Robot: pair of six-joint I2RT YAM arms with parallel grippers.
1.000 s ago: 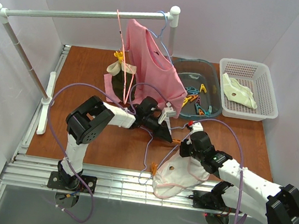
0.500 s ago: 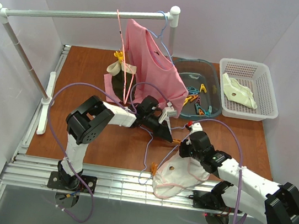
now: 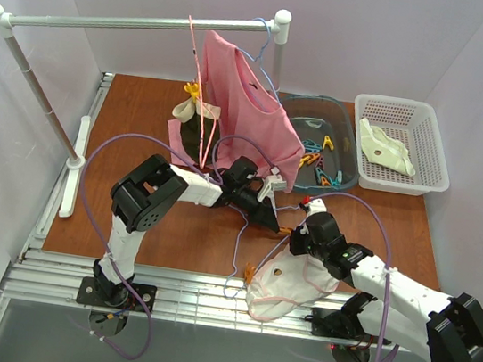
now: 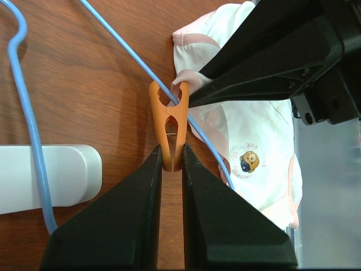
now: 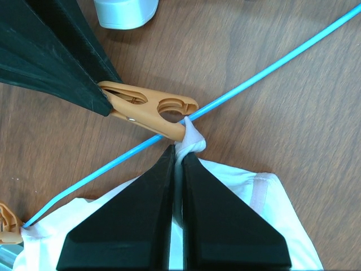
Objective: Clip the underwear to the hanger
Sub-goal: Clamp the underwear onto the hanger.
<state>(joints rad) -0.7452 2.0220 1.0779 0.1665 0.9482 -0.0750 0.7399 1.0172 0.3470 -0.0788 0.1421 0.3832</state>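
The underwear lies pale pinkish-white at the table's near edge, with a bear print. My right gripper is shut on a bunched corner of the underwear, held against the light-blue hanger wire. My left gripper is shut on the tail of an orange clothespin. The clothespin's mouth straddles the hanger wire and touches the fabric corner. In the top view the left gripper and right gripper meet tip to tip. A second orange clothespin sits at the underwear's other corner.
A pink garment hangs from the metal rail, beside a pink hanger. A tub of coloured clothespins and a white basket with a cream garment stand at the back right. The rack's white foot lies left of the clothespin.
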